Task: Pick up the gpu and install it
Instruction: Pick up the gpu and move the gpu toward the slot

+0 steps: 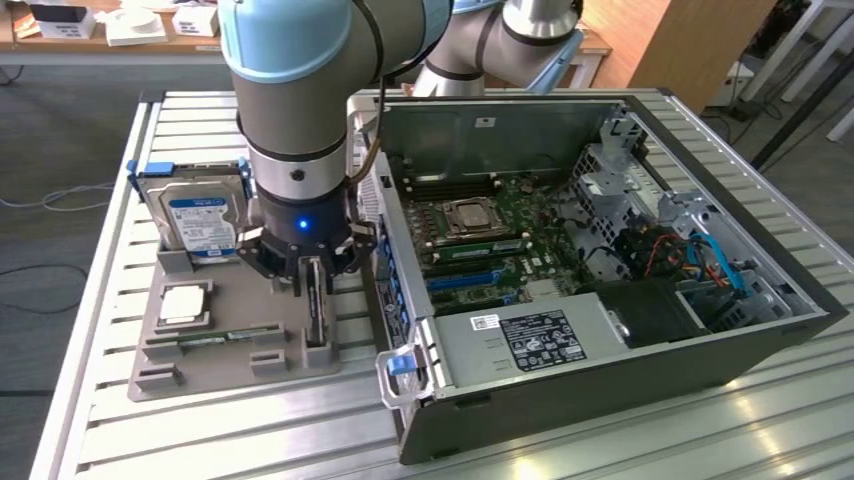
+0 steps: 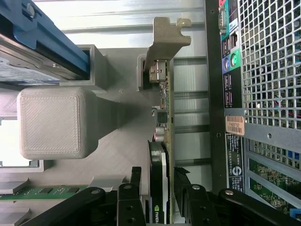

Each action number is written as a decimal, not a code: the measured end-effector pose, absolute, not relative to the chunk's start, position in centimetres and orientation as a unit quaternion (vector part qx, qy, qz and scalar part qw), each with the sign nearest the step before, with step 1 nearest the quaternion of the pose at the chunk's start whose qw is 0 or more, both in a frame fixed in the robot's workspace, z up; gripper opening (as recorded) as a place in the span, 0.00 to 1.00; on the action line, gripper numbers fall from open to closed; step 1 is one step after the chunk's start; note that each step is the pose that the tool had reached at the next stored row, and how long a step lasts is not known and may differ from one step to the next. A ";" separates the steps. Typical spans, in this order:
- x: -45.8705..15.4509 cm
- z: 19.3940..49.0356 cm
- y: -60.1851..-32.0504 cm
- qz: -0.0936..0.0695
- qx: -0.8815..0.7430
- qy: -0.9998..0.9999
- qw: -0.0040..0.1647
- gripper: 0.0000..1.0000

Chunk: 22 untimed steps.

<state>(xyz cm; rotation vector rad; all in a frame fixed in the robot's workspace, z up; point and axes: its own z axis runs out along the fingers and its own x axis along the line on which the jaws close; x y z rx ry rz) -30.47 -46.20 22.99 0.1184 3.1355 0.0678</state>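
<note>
The jaws are standing part open, one on each side of the graphics card (image 1: pixel 315 318) (image 2: pixel 159 160). The card is standing on edge in a slot of the grey tray (image 1: pixel 220 300) on the bench (image 1: pixel 107 440), just beside the open computer case (image 1: pixel 534 420). In the exterior view the arm (image 1: pixel 300 100) is hiding the card's top edge. In the wrist view the picture's edge is cutting off one end.
</note>
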 end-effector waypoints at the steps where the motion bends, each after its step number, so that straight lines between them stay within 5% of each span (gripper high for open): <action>1: -30.5 23.0 -46.2 0.022 0.038 0.999 0.002 0.42; 4: -30.5 23.0 -46.2 0.022 0.038 0.999 0.002 0.33; 22: -30.4 23.0 -46.2 0.022 0.038 0.999 0.001 0.32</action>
